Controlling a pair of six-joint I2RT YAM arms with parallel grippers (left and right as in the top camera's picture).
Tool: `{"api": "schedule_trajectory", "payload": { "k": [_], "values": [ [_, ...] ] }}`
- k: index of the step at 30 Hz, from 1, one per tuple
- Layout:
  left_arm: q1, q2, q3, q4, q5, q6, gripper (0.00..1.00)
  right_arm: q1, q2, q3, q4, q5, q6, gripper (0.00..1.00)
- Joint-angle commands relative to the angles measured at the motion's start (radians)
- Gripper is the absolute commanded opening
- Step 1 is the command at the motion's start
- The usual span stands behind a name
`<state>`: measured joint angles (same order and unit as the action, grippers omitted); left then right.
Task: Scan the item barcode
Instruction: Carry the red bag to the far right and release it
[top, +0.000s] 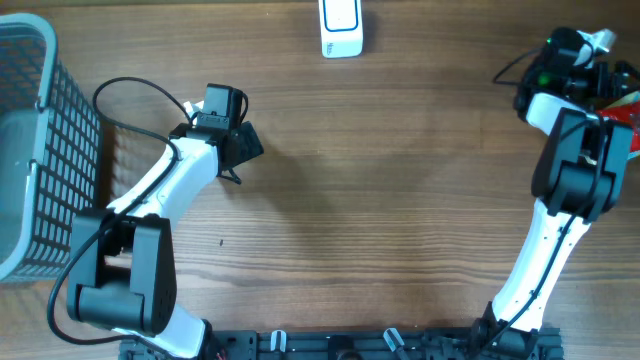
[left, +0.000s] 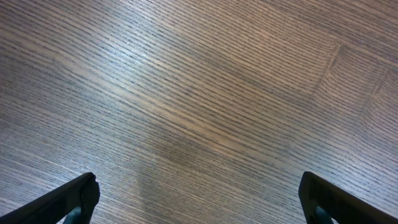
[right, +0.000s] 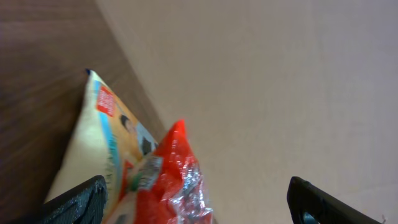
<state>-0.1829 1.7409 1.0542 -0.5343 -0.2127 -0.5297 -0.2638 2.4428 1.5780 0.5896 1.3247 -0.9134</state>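
Closest to your right wrist camera, the two black fingertips of the right gripper sit in the lower corners of the frame. Its jaws are spread wide, and neither one touches anything. Between them, at bottom centre, rises the pointed corner of a red packet, which is glossy, crinkled film with a clear shiny patch. A yellow packet lies against it on the left. This one is smooth and pillow-shaped, with a red panel, a blue stripe and a dark figure printed on it. The lettering on both packets is too blurred for you to read. Behind them is a plain beige wall.

From overhead, you can see a sliver of the red packet at the right edge, beside the right gripper.

The left gripper is also spread wide and holds nothing, with only the striped wood grain of the counter below it. A white device with a blue rim lies at top centre, and its small print is illegible. A grey lattice basket fills the left edge.
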Motion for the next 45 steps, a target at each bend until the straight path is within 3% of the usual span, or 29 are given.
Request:
{"api": "schedule_trajectory", "payload": {
  "k": [1, 8, 11, 13, 19, 22, 25, 29, 34, 36, 45],
  "values": [
    [0.003, -0.015, 0.014, 0.0, -0.016, -0.003, 1.0, 0.064, -0.004, -0.005, -0.005, -0.026, 0.039, 0.94],
    [0.003, -0.015, 0.014, 0.0, -0.016, -0.002, 1.0, 0.206, -0.06, -0.005, -0.078, -0.024, 0.142, 0.99],
    [0.003, -0.015, 0.014, 0.0, -0.016, -0.003, 1.0, 0.21, -0.128, -0.005, -0.465, -0.106, 0.43, 0.99],
    [0.003, -0.015, 0.014, 0.0, -0.016, -0.003, 1.0, 0.209, -0.228, -0.005, -0.772, -0.342, 0.65, 0.99],
    [0.003, -0.015, 0.014, 0.0, -0.016, -0.003, 1.0, 0.203, -0.581, -0.005, -0.966, -0.641, 0.907, 1.0],
    [0.003, -0.015, 0.014, 0.0, -0.016, -0.003, 1.0, 0.203, -0.812, -0.005, -1.112, -1.172, 1.135, 1.0],
    [0.003, -0.015, 0.014, 0.0, -0.016, -0.003, 1.0, 0.211, -0.968, -0.007, -1.315, -1.512, 1.311, 1.0],
    [0.003, -0.015, 0.014, 0.0, -0.016, -0.002, 1.0, 0.268, -1.149, -0.122, -1.496, -1.481, 1.275, 1.0],
    [0.003, -0.015, 0.014, 0.0, -0.016, -0.003, 1.0, 0.298, -1.472, -0.528, -1.503, -1.482, 1.312, 1.0],
    [0.003, -0.015, 0.014, 0.0, -0.016, -0.003, 1.0, 0.298, -1.524, -0.632, -1.529, -1.482, 1.365, 1.0],
    [0.003, -0.015, 0.014, 0.0, -0.016, -0.003, 1.0, 0.298, -1.326, -0.698, -1.517, -1.479, 1.356, 1.0]
  ]
}}
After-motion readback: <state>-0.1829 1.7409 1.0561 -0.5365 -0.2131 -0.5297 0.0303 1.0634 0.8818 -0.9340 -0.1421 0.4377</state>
